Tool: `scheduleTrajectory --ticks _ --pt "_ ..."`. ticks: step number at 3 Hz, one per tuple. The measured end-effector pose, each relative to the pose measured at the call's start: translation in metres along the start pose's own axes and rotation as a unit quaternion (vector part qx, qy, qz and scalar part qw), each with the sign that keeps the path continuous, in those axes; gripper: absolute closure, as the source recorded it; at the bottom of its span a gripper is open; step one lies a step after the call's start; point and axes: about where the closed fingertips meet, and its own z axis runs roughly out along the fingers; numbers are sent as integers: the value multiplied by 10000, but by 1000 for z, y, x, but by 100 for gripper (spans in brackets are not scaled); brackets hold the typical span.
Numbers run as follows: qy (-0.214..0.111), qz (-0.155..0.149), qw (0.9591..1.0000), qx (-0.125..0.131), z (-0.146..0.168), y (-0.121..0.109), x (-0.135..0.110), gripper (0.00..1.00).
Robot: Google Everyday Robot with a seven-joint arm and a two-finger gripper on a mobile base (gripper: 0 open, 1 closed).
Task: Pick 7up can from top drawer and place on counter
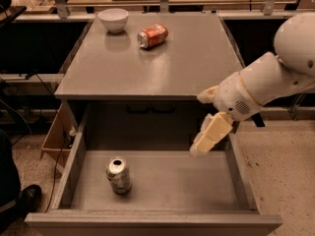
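The counter fills the top middle of the frame. It's big, flat and grey. Under it the top drawer is pulled out and takes up the bottom half.

My arm comes in from the right edge. My gripper hangs over the right part of the drawer, near the counter's front edge, pointing down and to the left. It's open. It isn't holding the can.

The 7up can sits on the drawer floor, low and left of the middle of the frame. So it lies to the left of my gripper and lower down, well apart. I think it stands up, w/ its silver top up, so its long way runs up and down. I'd have to go left and down to it.

Hard to see: the can's label is dim, and my arm is cut off at the right edge. The drawer's back is in shadow under the counter.
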Motion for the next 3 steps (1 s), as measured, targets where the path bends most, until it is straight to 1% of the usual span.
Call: scheduleTrajectory --ticks 1,2,3 --pt "-500 230 9969 -571 60 25 -19 0" --pt "-500 229 9969 -571 60 25 -19 0" --pt "-691 302 9942 -762 103 43 -7 0"
